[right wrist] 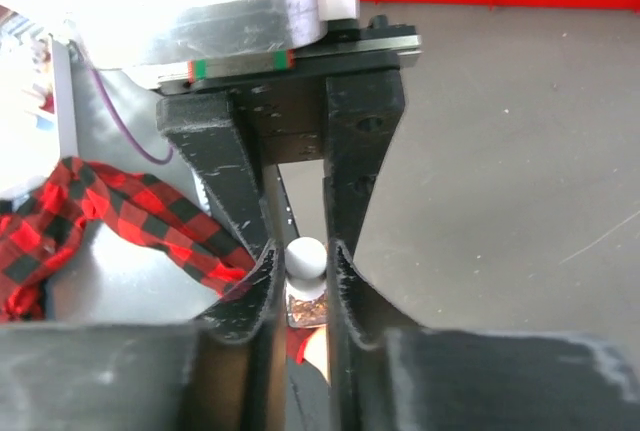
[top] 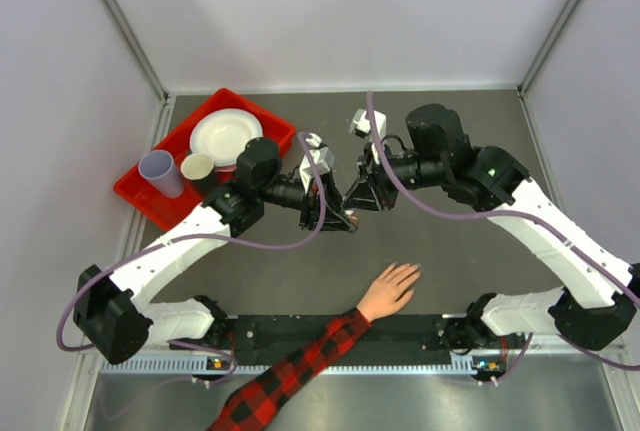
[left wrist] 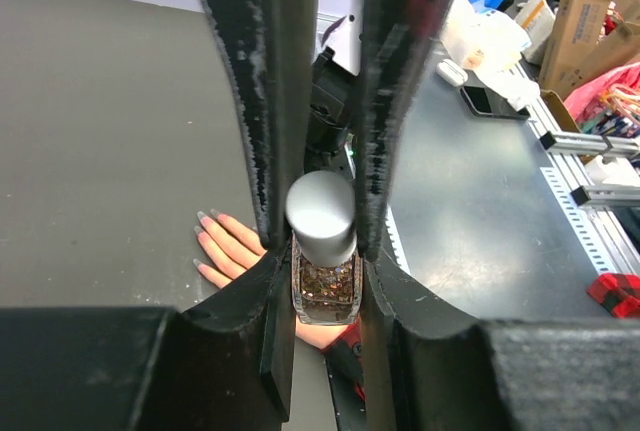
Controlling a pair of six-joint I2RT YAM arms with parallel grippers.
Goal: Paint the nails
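My left gripper (top: 335,213) is shut on a small glass bottle of glittery brown polish (left wrist: 325,291), held above the table. My right gripper (right wrist: 304,257) faces it, its pads pressed on both sides of the bottle's round silver cap (right wrist: 305,259). In the left wrist view the cap (left wrist: 321,216) sits between the right gripper's fingers (left wrist: 285,131). A peach hand (top: 390,289) with a red-and-black plaid sleeve (top: 300,361) lies flat in front, fingers spread. Its nails (left wrist: 203,217) show greyish at the fingertips.
At the back left a red tray (top: 150,196) holds a white plate (top: 225,136), a lavender cup (top: 160,173) and a beige cup (top: 198,167). White walls with metal rails close in the dark table (top: 480,131).
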